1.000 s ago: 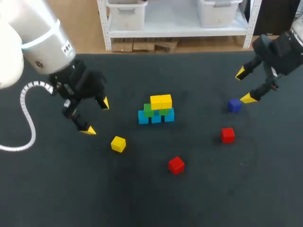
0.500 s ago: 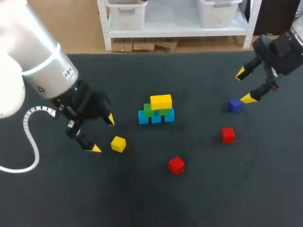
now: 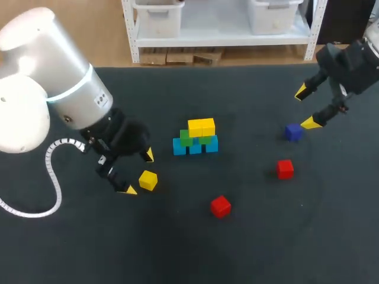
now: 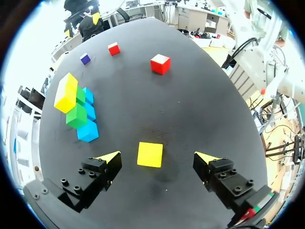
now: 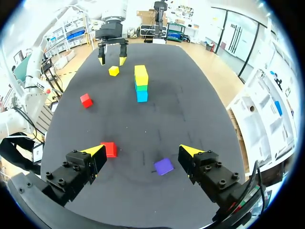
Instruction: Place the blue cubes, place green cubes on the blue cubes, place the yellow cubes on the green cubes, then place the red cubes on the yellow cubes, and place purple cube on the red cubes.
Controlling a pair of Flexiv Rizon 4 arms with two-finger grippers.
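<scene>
table (image 3: 249, 236): a dark, matte top that bears all the cubes.
blue cubes (image 3: 195, 146): three in a row, side by side with small gaps between them, set straight on the top about mid-table; the landmark for the lines below.
loose yellow cube (image 3: 148, 180): alone on the top, near the row, off its left end and on the robot's side of it.
near red cube (image 3: 221, 206): on the robot's side of the row, just past its right end, apart from it.
far red cube (image 3: 285, 168): well right of the row, slightly toward the robot.
purple cube (image 3: 292, 132): well right of the row, about level with it, just beyond the far red cube.
</scene>
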